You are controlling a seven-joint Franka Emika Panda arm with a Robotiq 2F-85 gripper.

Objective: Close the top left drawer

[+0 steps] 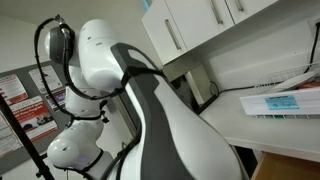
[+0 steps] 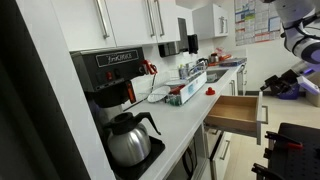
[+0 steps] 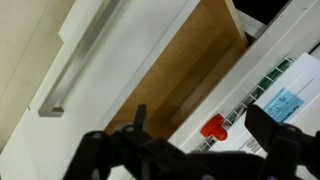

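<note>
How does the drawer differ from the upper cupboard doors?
1. State: the drawer is pulled out, its brown inside exposed; the cupboard doors are shut.
2. Handles: the doors carry vertical bar handles; the drawer front, seen nearly edge-on, shows a horizontal one.
3. Place: the drawer sits under the counter; the doors hang above it.
Shared: white fronts.
</note>
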